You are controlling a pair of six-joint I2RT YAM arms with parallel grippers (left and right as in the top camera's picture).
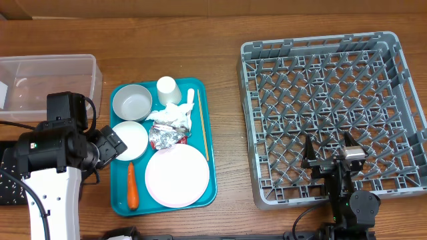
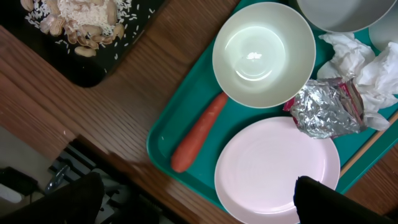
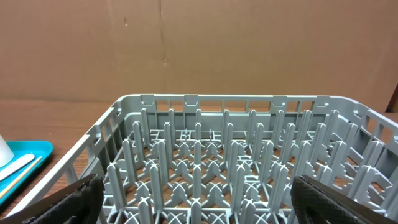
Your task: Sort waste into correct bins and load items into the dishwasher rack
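On the teal tray lie two white bowls, a white cup, a pale pink plate, a crumpled napkin, a foil wrapper and a white utensil. My left gripper hangs open over the tray's left edge, beside the nearer bowl; its own view also shows the plate and foil. Nut scraps lie in the black tray. My right gripper stands open and empty above the grey rack.
A clear tub stands at the back left. An orange carrot and a wooden chopstick also lie on the teal tray. The rack's upright pegs fill the right wrist view. The left arm hides part of the black tray from overhead.
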